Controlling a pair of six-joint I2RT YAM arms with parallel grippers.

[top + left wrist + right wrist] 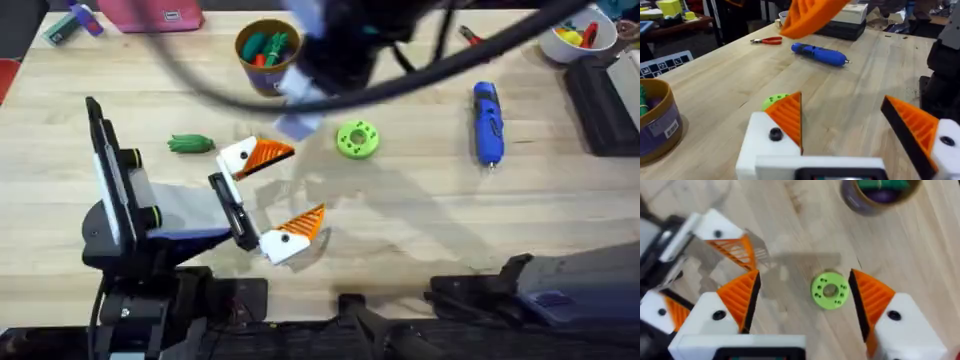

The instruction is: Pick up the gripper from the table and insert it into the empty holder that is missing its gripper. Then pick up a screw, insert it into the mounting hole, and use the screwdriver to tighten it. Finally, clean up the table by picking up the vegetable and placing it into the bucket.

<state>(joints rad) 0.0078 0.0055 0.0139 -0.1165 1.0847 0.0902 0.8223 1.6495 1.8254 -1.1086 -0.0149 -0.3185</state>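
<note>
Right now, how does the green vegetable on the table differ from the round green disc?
The vegetable is dark green and long, lying flat near the left arm. The disc is lime green, round, with a centre hole and small holes around it, and sits mid-table. Both rest on bare wood, outside the bucket.

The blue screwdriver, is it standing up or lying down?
Lying down. The blue screwdriver rests flat on its side on the wooden table, apart from both grippers, its tip pointing toward the arms' bases.

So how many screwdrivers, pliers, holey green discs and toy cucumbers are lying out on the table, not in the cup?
blue screwdriver: 1
red pliers: 1
lime green disc: 1
toy cucumber: 1
Total: 4
</note>
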